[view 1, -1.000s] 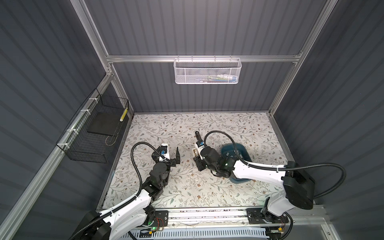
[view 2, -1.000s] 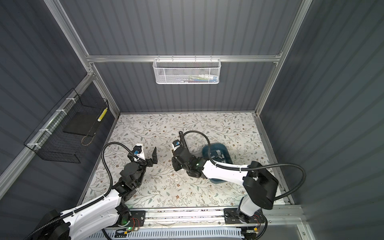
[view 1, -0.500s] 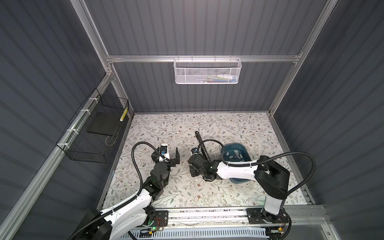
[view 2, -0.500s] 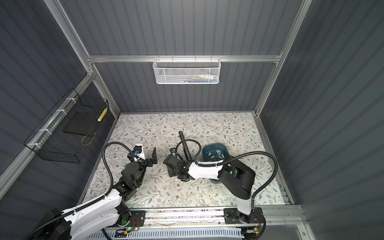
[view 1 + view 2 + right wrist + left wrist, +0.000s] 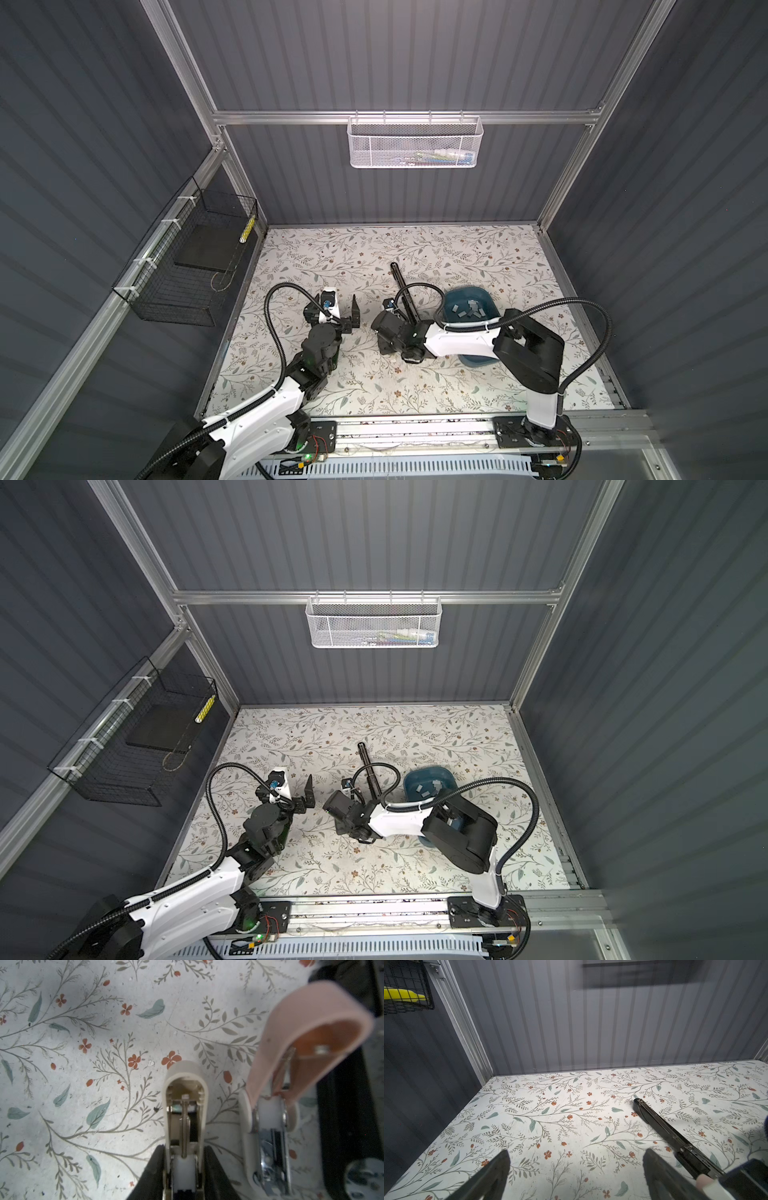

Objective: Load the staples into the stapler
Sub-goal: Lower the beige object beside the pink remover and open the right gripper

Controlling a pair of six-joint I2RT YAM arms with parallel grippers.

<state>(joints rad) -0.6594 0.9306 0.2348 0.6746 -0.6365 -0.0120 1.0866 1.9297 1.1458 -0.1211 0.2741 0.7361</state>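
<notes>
In the right wrist view my right gripper [image 5: 184, 1159] is shut on the rear end of a small cream stapler [image 5: 185, 1105] that lies on the floral table with its top swung open and its channel showing. In both top views the gripper [image 5: 384, 332] sits low at mid-table and hides this stapler. The staples [image 5: 467, 311] [image 5: 428, 788] are small grey strips in a blue bowl [image 5: 492, 301] just behind the right forearm. My left gripper [image 5: 575, 1159] stands open and empty to the left, pointing at the back wall.
A pink small stapler [image 5: 301, 1032] with its lid raised lies right beside the cream one. A long black stapler [image 5: 401, 291] [image 5: 664, 1132] lies opened flat beyond them. A black wire basket [image 5: 187, 266] hangs on the left wall and a white mesh basket [image 5: 415, 141] on the back wall.
My right gripper has come down toward the table while its elbow folded back, uncovering the blue bowl. The left arm has not moved.
</notes>
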